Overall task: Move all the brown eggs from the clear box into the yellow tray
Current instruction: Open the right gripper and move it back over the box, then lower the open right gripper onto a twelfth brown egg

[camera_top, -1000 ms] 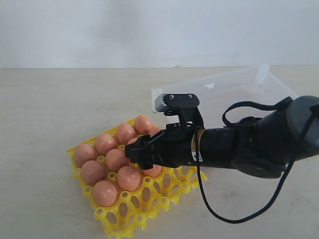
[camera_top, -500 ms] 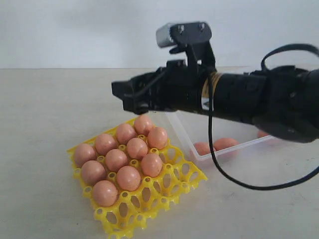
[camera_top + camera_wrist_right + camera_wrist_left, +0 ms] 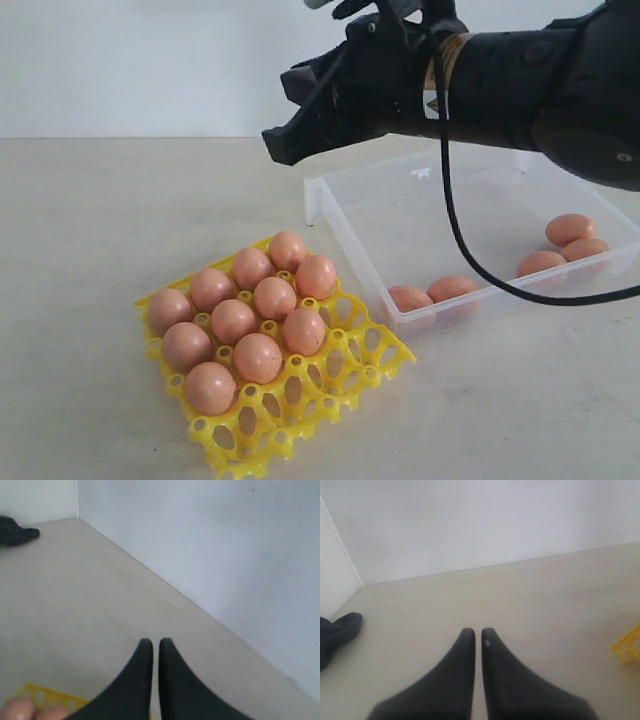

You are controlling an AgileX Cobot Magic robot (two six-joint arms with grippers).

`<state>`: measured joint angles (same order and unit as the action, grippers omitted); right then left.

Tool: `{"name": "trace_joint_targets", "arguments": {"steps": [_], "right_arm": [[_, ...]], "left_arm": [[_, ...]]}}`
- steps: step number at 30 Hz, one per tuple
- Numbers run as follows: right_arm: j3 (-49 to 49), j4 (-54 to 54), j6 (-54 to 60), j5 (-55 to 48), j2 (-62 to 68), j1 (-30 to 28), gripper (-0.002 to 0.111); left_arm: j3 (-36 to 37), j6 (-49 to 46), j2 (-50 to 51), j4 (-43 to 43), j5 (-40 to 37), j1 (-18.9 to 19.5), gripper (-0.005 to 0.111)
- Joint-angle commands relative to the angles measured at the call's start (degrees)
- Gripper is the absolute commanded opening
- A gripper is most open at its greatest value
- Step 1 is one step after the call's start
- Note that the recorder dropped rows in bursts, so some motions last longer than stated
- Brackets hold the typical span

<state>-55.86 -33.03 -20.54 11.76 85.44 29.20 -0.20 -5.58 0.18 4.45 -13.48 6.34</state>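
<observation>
Behind the right hand (image 3: pixel 278 148), a small wrist sticker (image 3: pixel 434 101) (print illegible)

White wall (image 3: pixel 150 60), beige tabletop (image 3: pixel 100 220)

Tray left, box right on the worktop (image 3: pixel 100 220)
Tray (image 3: pixel 330 385) sits front-left, box (image 3: pixel 345 230) just behind to its right. Eggs (image 3: pixel 233 320) fill the tray's left and back cups; loose eggs (image 3: pixel 452 289) lie by the box's near wall.

You see eleven brown eggs (image 3: pixel 233 321) seated in the yellow tray (image 3: pixel 347 366); five lie in the clear box (image 3: pixel 400 225) beside it.
</observation>
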Motion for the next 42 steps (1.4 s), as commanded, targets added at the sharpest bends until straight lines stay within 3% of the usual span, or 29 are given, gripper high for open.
{"name": "trace_joint_targets", "arguments": {"steps": [1, 4, 12, 16, 22, 26, 32, 39, 42], "right_arm": [[-2.83, -0.25, 20.90, -1.46, -0.51, -0.10, 0.000], [-5.95, -0.25, 27.45, -9.15, -0.05, -0.10, 0.000], [-17.75, -0.07, 17.51, -54.57, 7.61, -3.86, 0.000], [-20.28, 3.93, 26.82, -69.14, 12.03, -6.73, 0.000], [-20.36, 24.56, 48.17, -71.88, 12.95, -10.57, 0.000], [-20.36, 29.50, 55.42, -78.01, 13.17, -12.39, 0.000], [-20.36, 33.03, 56.67, -76.73, 13.17, -13.80, 0.000], [-20.36, 33.03, 56.67, -68.44, 15.35, -13.80, 0.000], [-20.36, 33.03, 57.77, -66.58, 17.93, -13.80, 0.009]], "left_arm": [[0.20, 0.18, -0.18, -0.11, 0.19, -0.27, 0.004], [0.20, 0.18, -0.18, -0.11, 0.19, -0.27, 0.004], [0.20, 0.18, -0.18, -0.11, 0.19, -0.27, 0.004], [0.20, 0.18, -0.18, -0.11, 0.19, -0.27, 0.004], [0.20, 0.18, -0.18, -0.11, 0.19, -0.27, 0.004], [0.20, 0.18, -0.18, -0.11, 0.19, -0.27, 0.004], [0.20, 0.18, -0.18, -0.11, 0.19, -0.27, 0.004], [0.20, 0.18, -0.18, -0.11, 0.19, -0.27, 0.004], [0.20, 0.18, -0.18, -0.11, 0.19, -0.27, 0.004]]}}
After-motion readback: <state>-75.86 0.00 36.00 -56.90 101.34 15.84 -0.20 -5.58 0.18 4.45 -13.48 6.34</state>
